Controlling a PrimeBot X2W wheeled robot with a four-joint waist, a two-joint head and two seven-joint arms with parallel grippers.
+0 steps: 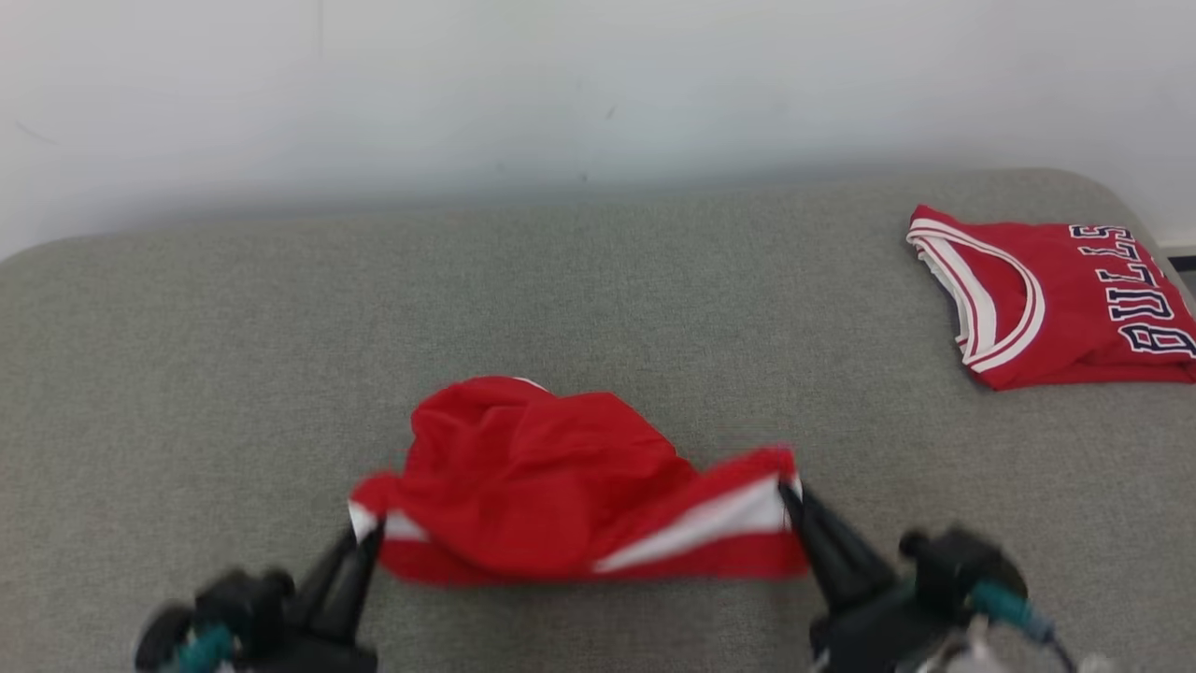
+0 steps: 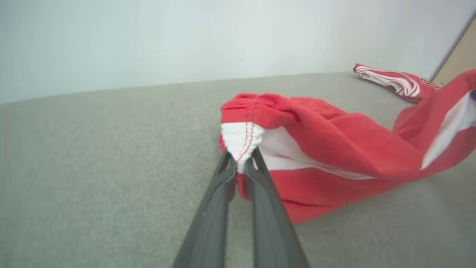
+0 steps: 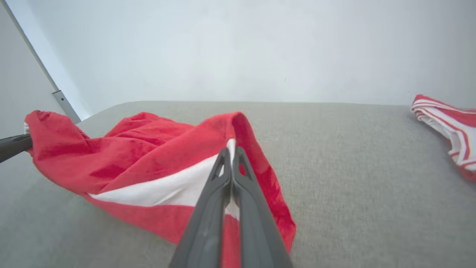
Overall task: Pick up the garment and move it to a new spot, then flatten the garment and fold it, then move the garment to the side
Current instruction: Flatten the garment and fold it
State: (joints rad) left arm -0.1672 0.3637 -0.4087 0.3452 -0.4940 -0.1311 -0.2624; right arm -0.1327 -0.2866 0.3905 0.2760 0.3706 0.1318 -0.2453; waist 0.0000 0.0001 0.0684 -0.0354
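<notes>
Grey cushion (image 1: 598, 280) bearing a crumpled red garment (image 1: 561, 486) with a white stripe, slung between the left gripper (image 1: 366, 535) and right gripper (image 1: 788, 494) and bunched just beyond their tips. The left pinches its white-seamed corner; the right is clamped on the opposite striped corner.

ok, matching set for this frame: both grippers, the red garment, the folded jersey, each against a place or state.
1 left gripper
2 right gripper
3 red garment
4 folded jersey

A lying flat, apart, at the far right
B shut on the garment's right end
C bunched, pinched at both ends
D shut on the garment's left end

Pairs: 1-D, 2-B, 3-C, 4-A
</notes>
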